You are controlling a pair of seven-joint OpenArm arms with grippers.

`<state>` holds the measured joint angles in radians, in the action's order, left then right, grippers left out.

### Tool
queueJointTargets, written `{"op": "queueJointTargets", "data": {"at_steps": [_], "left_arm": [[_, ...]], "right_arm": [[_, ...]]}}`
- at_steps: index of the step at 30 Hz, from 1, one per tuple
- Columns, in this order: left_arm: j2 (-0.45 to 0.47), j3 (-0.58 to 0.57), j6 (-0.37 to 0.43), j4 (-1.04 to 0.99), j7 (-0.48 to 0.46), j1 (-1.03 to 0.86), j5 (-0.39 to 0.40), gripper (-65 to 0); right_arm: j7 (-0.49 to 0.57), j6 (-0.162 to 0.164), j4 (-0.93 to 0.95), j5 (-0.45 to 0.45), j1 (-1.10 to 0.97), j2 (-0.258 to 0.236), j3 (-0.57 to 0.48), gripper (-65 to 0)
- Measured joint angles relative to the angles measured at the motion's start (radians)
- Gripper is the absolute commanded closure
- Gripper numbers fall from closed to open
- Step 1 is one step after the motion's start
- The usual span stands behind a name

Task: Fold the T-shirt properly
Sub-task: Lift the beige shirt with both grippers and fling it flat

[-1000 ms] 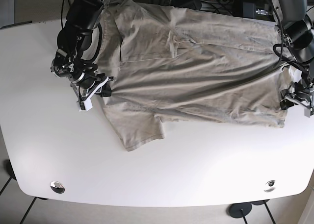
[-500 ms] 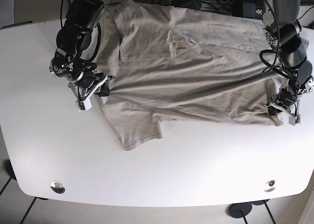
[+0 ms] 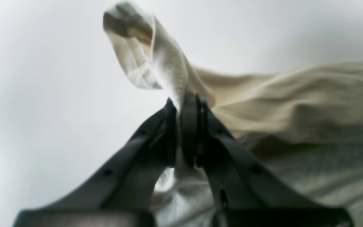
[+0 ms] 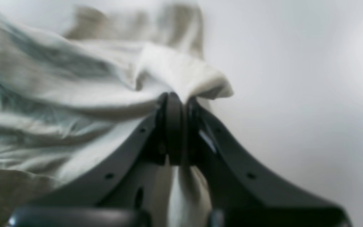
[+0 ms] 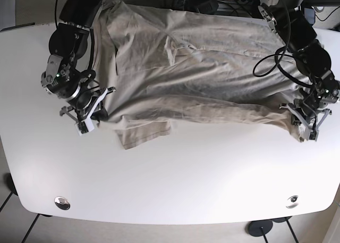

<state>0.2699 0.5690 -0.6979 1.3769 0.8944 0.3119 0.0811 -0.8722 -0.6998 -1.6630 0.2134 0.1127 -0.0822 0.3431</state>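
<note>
Now the left gripper [image 3: 183, 104] and the right gripper [image 4: 178, 101] are each clamped on an edge of the T-shirt [image 5: 196, 73], which lies spread across the far half of the worktop [image 5: 175, 184]. Compared with a second ago, both grippers have lifted the near edge higher off the worktop.

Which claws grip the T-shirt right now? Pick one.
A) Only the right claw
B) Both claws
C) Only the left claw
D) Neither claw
B: in the left wrist view the left claw is shut on a bunched edge of the T-shirt, and in the right wrist view the right claw pinches another fold of the same cloth.
</note>
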Motion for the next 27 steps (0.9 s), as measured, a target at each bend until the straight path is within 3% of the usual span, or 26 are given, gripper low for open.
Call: {"op": "queueJointTargets", "data": {"at_steps": [6,11,18,22,27], "left_arm": [[-0.005,-0.103,0.013,-0.039,0.026,0.308,0.0,0.0],[0.0,-0.148,0.036,-0.231,0.02,0.613,-0.006,0.0],[0.089,-0.235,0.042,-0.413,-0.092,0.961,0.002,0.0],[0.108,-0.233,0.042,-0.417,-0.08,0.949,0.008,0.0],[0.105,-0.145,0.032,-0.328,-0.093,0.694,0.021,0.0]], "right_arm": [[-0.127,0.0,0.132,-0.001,0.354,-0.085,-0.044,-2.1],[-0.135,0.0,0.369,-0.003,0.689,-0.139,-0.049,-2.1],[-0.112,0.0,0.637,0.001,1.173,-0.193,-0.048,-2.1],[-0.158,-0.001,0.64,-0.003,1.151,-0.194,-0.048,-2.1],[-0.172,-0.001,0.438,0.022,0.88,-0.186,-0.041,-2.1]]}}
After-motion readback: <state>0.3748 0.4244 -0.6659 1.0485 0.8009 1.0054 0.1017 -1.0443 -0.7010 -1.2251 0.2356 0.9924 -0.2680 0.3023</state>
